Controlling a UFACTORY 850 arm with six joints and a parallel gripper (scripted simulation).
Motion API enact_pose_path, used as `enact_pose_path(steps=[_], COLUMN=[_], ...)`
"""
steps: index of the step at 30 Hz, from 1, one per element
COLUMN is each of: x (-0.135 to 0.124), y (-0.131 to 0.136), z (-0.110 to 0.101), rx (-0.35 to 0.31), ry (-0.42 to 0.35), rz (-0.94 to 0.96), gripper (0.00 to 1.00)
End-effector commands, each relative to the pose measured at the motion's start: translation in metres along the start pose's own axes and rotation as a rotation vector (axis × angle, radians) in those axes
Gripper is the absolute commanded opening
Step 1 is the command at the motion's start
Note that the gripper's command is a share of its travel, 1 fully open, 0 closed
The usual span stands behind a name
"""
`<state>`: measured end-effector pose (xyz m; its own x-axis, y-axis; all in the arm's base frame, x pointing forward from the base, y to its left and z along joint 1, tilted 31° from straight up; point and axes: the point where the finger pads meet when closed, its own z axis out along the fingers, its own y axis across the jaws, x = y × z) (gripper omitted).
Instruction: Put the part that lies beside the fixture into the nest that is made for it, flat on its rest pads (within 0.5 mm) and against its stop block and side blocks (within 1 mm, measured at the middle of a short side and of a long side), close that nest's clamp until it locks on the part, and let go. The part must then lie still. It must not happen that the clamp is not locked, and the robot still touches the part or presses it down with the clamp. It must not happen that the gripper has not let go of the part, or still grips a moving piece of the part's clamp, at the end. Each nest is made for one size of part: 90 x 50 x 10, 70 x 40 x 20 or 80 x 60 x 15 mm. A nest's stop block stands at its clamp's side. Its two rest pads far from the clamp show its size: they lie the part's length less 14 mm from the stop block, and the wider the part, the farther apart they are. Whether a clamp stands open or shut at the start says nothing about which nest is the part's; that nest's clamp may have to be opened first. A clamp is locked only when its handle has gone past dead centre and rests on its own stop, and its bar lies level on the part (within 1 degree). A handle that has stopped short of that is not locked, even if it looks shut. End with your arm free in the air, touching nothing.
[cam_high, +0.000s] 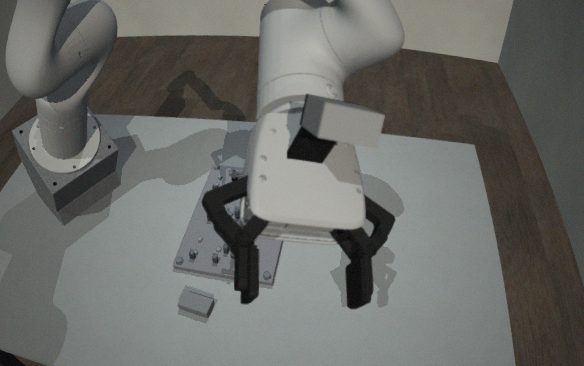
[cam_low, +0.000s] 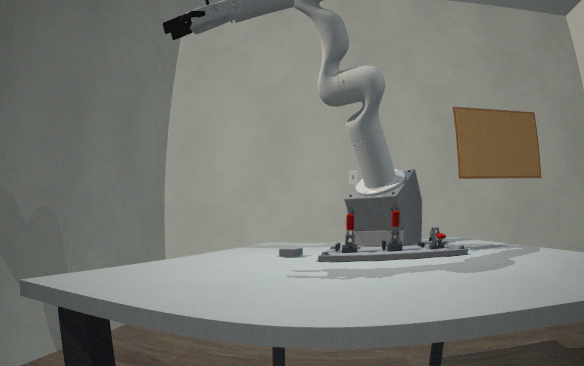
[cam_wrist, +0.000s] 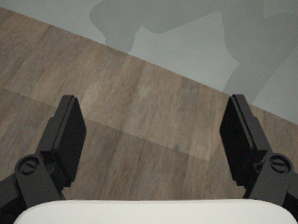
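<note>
Two black fingers fill the lower corners of the wrist view, spread to their widest with nothing between them; beyond them lie wooden floor and grey wall. One grey block, the part (cam_high: 196, 301), lies flat on the table (cam_high: 430, 280), just beside the near corner of the fixture plate (cam_high: 197, 240) and apart from it. In the top view it appears below and to the left of the gripper (cam_high: 303, 285); the exterior view shows the gripper (cam_low: 176, 26) raised high above the table, well apart from both part and plate. One plate carries three clamps: two with red handles upright (cam_low: 350, 221) (cam_low: 395, 218), and a third with its red handle lowered (cam_low: 440, 235). One arm rises from a grey pedestal (cam_high: 30, 165) behind the plate. One orange board (cam_low: 496, 143) hangs on the wall.
</note>
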<state>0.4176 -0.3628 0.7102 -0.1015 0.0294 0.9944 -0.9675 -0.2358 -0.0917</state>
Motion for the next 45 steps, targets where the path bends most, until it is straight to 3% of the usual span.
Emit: enact_pose_path(steps=[1, 18, 20, 21, 23, 24, 27, 28, 29, 31, 34, 35, 39, 40, 43, 45], x=[0.001, 0.0, -0.029, -0.063, -0.063, -0.095, -0.111, -0.144, -0.155, -0.17, -0.17, -0.22, -0.235, -0.268, -0.298, -0.301], y=[0.0, -0.001, -0.02, -0.041, -0.042, -0.059, -0.067, -0.081, -0.086, -0.092, -0.092, -0.106, -0.109, -0.113, -0.115, -0.115], z=[0.0, -0.001, -0.012, -0.028, -0.028, -0.045, -0.054, -0.075, -0.083, -0.093, -0.093, -0.13, -0.142, -0.17, -0.196, -0.199], rx=[0.0, 0.002, 0.057, 0.121, 0.121, 0.186, 0.209, 0.279, 0.298, 0.316, 0.316, 0.416, 0.434, 0.507, 0.555, 0.555], ry=[0.001, -0.001, -0.047, -0.1, -0.1, -0.154, -0.174, -0.232, -0.248, -0.263, -0.263, -0.347, -0.362, -0.423, -0.464, -0.464], rz=[0.002, 0.0, -0.034, -0.076, -0.076, -0.12, -0.136, -0.186, -0.2, -0.213, -0.213, -0.291, -0.306, -0.367, -0.411, -0.411], gripper=[1.0, 1.0, 1.0, 1.0, 1.0, 1.0, 1.0, 1.0, 1.0, 1.0, 1.0, 1.0, 1.0, 1.0, 1.0, 1.0])
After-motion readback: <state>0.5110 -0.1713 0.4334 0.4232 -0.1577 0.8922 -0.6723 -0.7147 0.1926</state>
